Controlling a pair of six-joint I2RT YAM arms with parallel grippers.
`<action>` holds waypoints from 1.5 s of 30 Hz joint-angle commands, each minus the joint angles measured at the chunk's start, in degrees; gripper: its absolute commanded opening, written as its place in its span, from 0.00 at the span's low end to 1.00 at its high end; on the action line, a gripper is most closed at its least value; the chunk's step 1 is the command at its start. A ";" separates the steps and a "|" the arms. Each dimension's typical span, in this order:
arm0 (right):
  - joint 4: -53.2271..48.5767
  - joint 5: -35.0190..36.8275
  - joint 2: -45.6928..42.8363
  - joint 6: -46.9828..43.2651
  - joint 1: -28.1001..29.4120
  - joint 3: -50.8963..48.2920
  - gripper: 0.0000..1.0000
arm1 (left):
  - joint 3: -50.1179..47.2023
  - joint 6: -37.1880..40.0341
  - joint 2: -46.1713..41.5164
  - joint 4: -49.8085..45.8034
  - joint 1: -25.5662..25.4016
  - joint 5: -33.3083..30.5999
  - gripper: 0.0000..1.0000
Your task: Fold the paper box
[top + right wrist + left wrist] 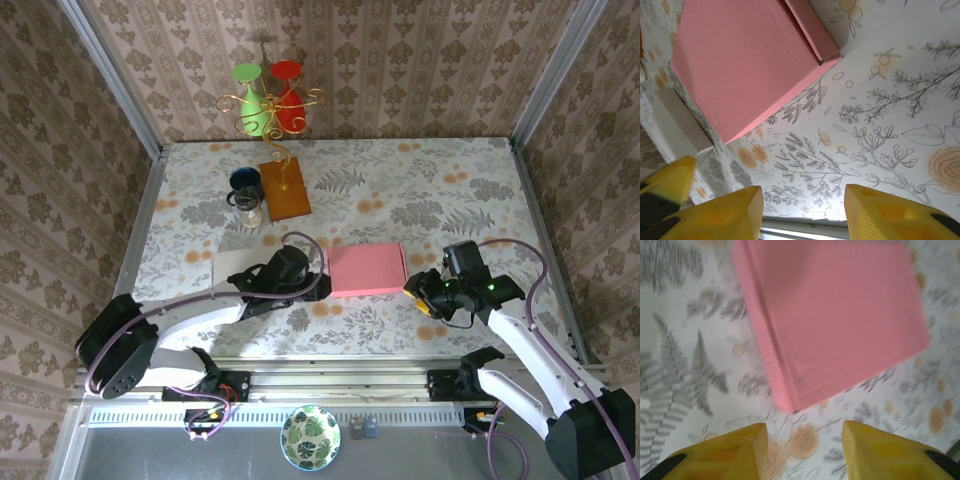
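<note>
Left gripper (805, 445) and right gripper (804, 205), jaws apart and empty, flank the box (367, 268) at 8 and 4 o'clock. Its long axis runs 9 to 3.

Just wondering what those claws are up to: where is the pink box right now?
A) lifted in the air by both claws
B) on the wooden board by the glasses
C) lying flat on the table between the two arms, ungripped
C: the pink box lies flat on the table, and the left gripper and right gripper each stand open near it, holding nothing.
</note>
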 commanded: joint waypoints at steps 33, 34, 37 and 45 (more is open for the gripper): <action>62.23 44.16 0.56 -55.28 -5.82 -22.04 1.00 | -23.56 43.62 -27.96 15.75 40.38 -29.81 1.00; 64.62 43.03 3.87 -55.50 -6.92 -21.20 1.00 | -25.76 43.56 -26.25 21.28 41.51 -28.96 1.00; 71.94 39.45 13.48 -57.03 -9.38 -18.28 1.00 | -25.03 44.58 -19.74 26.54 43.43 -24.38 1.00; 89.76 28.37 28.35 -56.18 -12.62 -15.96 1.00 | -22.33 46.77 0.53 51.03 47.57 -11.84 1.00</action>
